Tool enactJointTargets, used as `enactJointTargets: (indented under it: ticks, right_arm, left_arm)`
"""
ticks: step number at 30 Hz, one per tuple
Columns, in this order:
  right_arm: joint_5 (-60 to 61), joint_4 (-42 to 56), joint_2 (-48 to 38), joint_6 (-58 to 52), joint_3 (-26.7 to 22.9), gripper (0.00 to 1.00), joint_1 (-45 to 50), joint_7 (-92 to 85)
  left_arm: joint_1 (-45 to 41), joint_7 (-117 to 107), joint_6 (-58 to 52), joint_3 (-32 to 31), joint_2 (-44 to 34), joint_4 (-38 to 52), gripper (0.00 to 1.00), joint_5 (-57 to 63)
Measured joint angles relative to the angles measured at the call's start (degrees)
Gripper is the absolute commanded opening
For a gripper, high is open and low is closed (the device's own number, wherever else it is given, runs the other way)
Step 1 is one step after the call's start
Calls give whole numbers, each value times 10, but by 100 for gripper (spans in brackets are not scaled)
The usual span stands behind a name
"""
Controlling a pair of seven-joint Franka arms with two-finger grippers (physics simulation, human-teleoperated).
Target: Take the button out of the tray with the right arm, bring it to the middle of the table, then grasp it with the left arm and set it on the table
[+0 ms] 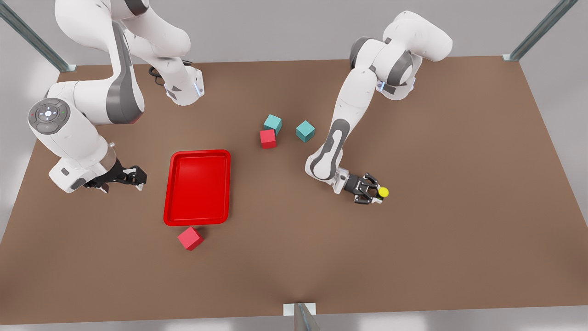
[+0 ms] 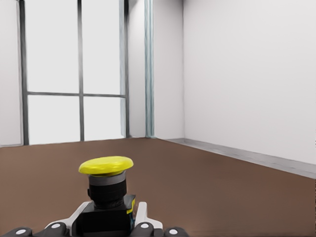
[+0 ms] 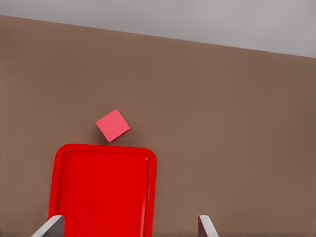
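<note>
The left gripper's (image 1: 375,193) fingers (image 2: 144,228) were closed on the black body of the button (image 1: 382,192), holding it from both sides. In the left wrist view the button (image 2: 106,190) stood upright between the fingers, its yellow cap on top, with bare brown surface (image 2: 207,187) beyond it. In the front view that gripper lay low and reached sideways toward the front view's right, the yellow cap at its tip. Whether the button's body touched the surface (image 1: 459,184) I could not tell. The left arm (image 1: 349,105) stretched down to it from its base at the far edge, on the front view's right.

The right gripper's (image 1: 133,176) fingers (image 3: 49,227) were spread wide with nothing between them. In the right wrist view two pale fingertips framed the near end of the tray (image 3: 103,192), whose floor was bare. In the front view this gripper hung just beside the tray (image 1: 197,187), on the front view's left of it, apart from its rim. The right arm (image 1: 87,115) folded back to its base at the far left.

A red cube (image 1: 190,238) sat just off the middle of the tray's near edge, close to the rim; in the right wrist view the same cube (image 3: 113,125) lay just past the tray's end. Farther back, near the middle of the surface, another red cube (image 1: 268,138) touched a teal cube (image 1: 273,123), and a second teal cube (image 1: 305,131) stood a little apart, toward the left arm. The button was well apart from the tray, on the front view's right of the middle.
</note>
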Motion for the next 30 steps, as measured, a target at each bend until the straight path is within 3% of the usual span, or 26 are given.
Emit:
enactJointTargets:
  ticks: [2, 15, 21, 22, 24, 27, 28, 29, 30]
  right_arm:
    - [0, 0, 0, 0, 0, 100, 1, 0]
    - [9, 27, 6, -1, 3, 100, 6, -1]
    - [10, 27, 6, -3, 3, 100, 6, -1]
    - [10, 27, 6, -3, 3, 100, 5, -1]
    - [11, 27, 6, -3, 3, 100, 3, -1]
    - [12, 27, 7, -3, 3, 100, 6, -1]
    - [14, 26, 7, -3, 3, 100, 6, -1]
    - [20, 26, 7, -3, 3, 100, 3, -1]
    - [25, 26, 7, -3, 3, 100, 0, -1]
  left_arm:
    - [1, 12, 2, 0, 6, 0, 100, 2]
    - [-4, 58, -14, 3, -25, 0, 100, -2]
    - [-10, 115, -43, 4, -135, -5, 100, -34]
    - [-5, 147, -45, 4, -156, 30, 100, -81]
    - [31, 249, -59, 54, -183, 152, 100, -299]
    - [168, 439, -155, 127, -227, 346, 100, -598]
    - [196, 498, -184, 129, -290, 374, 100, -645]
    - [240, 554, -203, 80, -362, 365, 100, -665]
    - [276, 608, -203, 28, -447, 290, 100, -670]
